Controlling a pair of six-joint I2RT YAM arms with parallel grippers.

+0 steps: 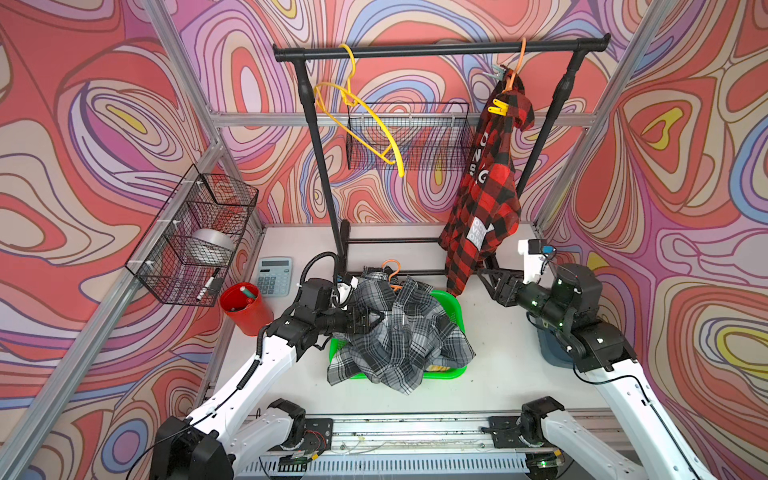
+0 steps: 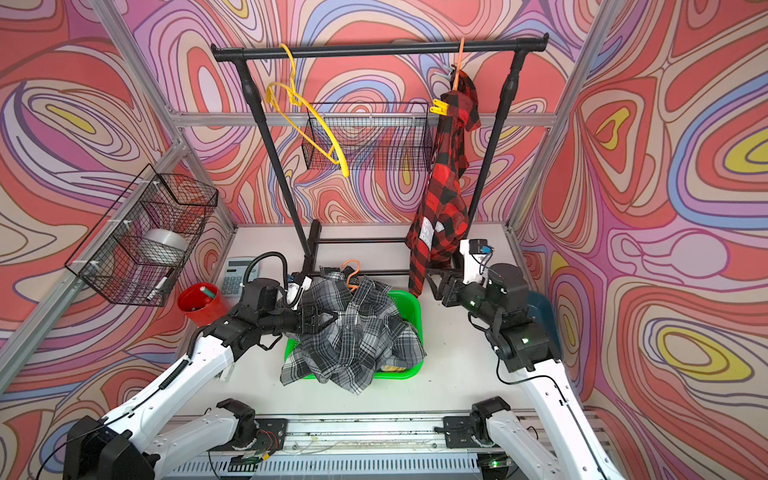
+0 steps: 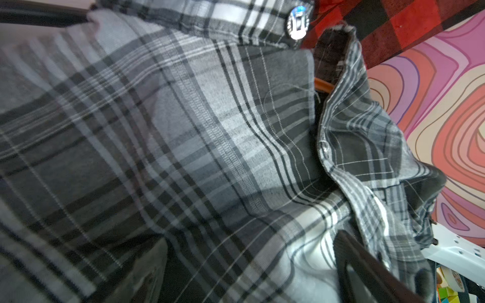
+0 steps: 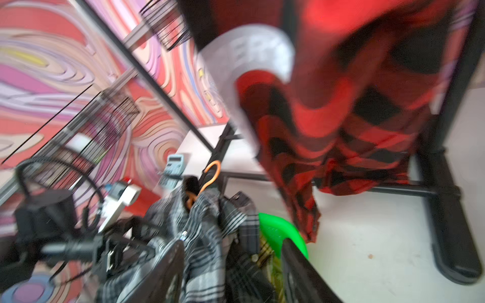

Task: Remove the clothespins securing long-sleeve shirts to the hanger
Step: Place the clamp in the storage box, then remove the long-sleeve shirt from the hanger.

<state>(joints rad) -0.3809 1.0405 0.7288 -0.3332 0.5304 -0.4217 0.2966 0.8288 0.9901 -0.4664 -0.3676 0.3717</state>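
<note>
We see a black rack (image 1: 436,49) standing at the back of the table (image 1: 519,374). A red checked shirt (image 1: 486,208) hangs from the right end of its bar, the hem reaching down near the table. In front of the rack, a grey checked shirt (image 1: 399,332) lies heaped over a green basket (image 1: 451,303), hiding most of it.

The left gripper (image 1: 372,322) sits against the heap's left side. In its wrist view the fingers (image 3: 362,265) stand wide apart with the grey cloth spread beyond them, nothing pinched. The right gripper (image 1: 487,284) hovers just beside the red shirt's hem. Its fingers (image 4: 299,272) are parted too and hold nothing.

A bare yellow hanger (image 1: 374,141) dangles tilted from the bar's left part, and an orange hanger (image 1: 519,58) carries the red shirt. A yellow clothespin (image 1: 498,108) grips that shirt near the collar, and a pale clothespin (image 1: 498,74) is clipped just above it by the hanger's neck.
</note>
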